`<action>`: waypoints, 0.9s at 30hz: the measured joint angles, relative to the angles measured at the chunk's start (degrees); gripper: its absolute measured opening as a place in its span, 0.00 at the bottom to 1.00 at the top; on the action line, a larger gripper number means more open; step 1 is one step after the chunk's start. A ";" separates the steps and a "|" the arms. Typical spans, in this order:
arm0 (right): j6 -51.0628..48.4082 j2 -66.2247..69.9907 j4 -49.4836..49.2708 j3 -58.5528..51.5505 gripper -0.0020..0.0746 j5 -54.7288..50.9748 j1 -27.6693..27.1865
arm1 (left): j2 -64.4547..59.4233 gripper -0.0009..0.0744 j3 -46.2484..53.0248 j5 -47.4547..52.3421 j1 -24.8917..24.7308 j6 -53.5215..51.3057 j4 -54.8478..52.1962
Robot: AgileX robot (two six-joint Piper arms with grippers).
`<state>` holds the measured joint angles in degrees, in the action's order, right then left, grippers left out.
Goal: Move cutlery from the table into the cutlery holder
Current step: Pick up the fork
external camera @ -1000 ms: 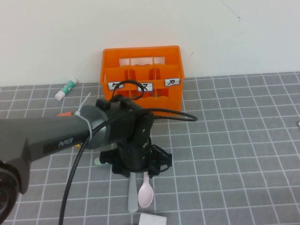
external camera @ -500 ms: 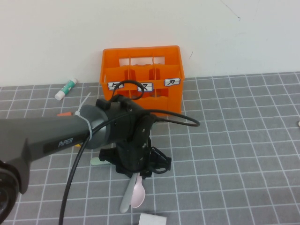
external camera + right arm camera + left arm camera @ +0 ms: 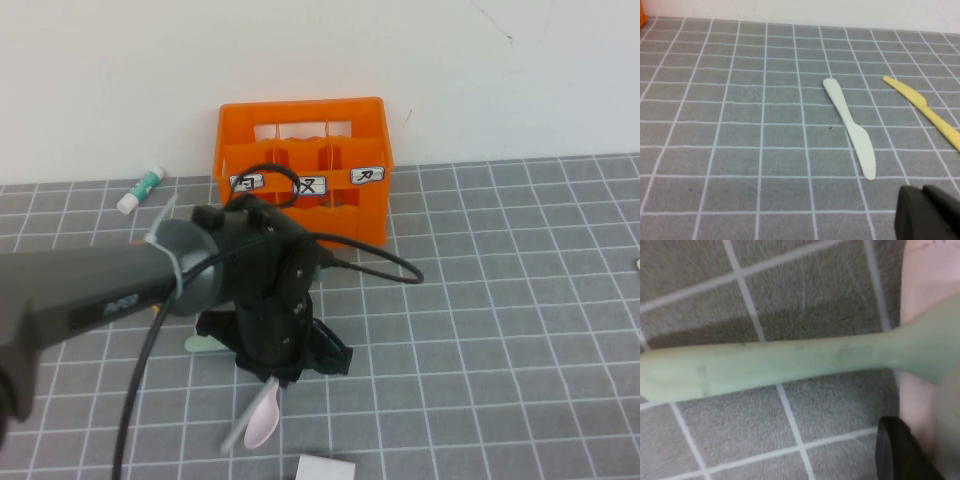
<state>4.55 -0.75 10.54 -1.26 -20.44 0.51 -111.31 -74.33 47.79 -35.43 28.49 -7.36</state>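
Observation:
The orange cutlery holder (image 3: 300,170) stands at the back of the gridded table (image 3: 500,300). My left gripper (image 3: 275,365) hangs low in front of it, shut on the pale pink spoon (image 3: 262,425), whose bowl sticks out below it at a slant. The grey-green fork (image 3: 235,438) lies along the spoon; in the left wrist view the mint-green spoon crosses the pink spoon (image 3: 925,285) beside one dark finger (image 3: 900,450). A mint-green spoon (image 3: 205,343) peeks out left of the arm. My right gripper (image 3: 927,215) is shut and empty above the table, and is out of the high view.
A white-and-green glue stick (image 3: 140,190) lies left of the holder. A white paper slip (image 3: 325,468) sits at the front edge. Near the right gripper lie a white knife (image 3: 850,127) and a yellow knife (image 3: 925,107).
The left gripper has closed on the pink spoon. Spoon and fork have swung from pointing straight forward to slanting toward the left. The arm has shifted slightly left.

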 joint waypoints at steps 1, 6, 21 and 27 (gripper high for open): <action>0.00 0.00 0.00 0.00 0.02 0.00 0.00 | 0.55 0.15 0.00 0.00 0.00 -0.15 0.00; 0.00 0.00 0.00 0.00 0.02 0.00 0.00 | 3.01 0.15 0.00 0.35 0.00 -3.21 -0.12; 0.00 0.00 0.00 0.00 0.02 0.00 0.00 | 1.49 0.14 0.03 1.08 0.00 -15.21 7.36; 0.00 0.00 0.00 0.00 0.02 0.00 0.00 | -0.89 0.15 0.03 2.77 0.00 -16.44 7.36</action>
<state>4.55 -0.75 10.54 -1.26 -20.44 0.51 -112.20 -74.30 50.57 -35.43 12.05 0.00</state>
